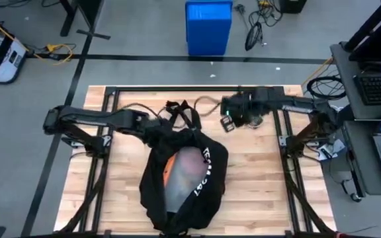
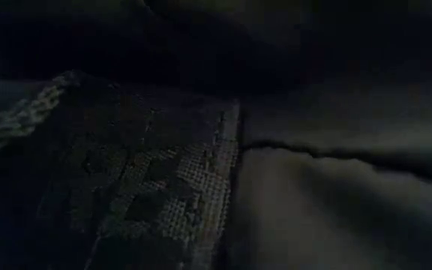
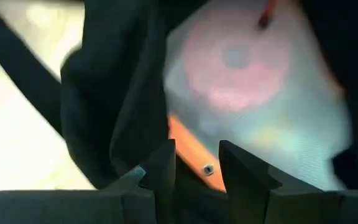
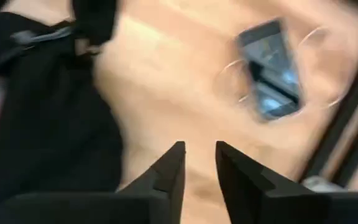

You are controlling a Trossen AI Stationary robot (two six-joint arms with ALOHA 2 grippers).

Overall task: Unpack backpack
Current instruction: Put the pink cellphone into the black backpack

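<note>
Black backpack (image 1: pixel 184 178) lies mid-table, left claw (image 1: pixel 152 134) at its open edge.

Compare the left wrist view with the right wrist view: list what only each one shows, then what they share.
Only the left wrist view gives a clear look into the large black fabric backpack at a translucent white bag with a pink round patch and an orange strip, just past the left pincer.

Only the right wrist view shows the small dark rectangular device lying on the light wooden table, beyond the right pincer.

Both show the backpack's black fabric, and each pincer's fingers stand slightly apart, holding nothing.
</note>
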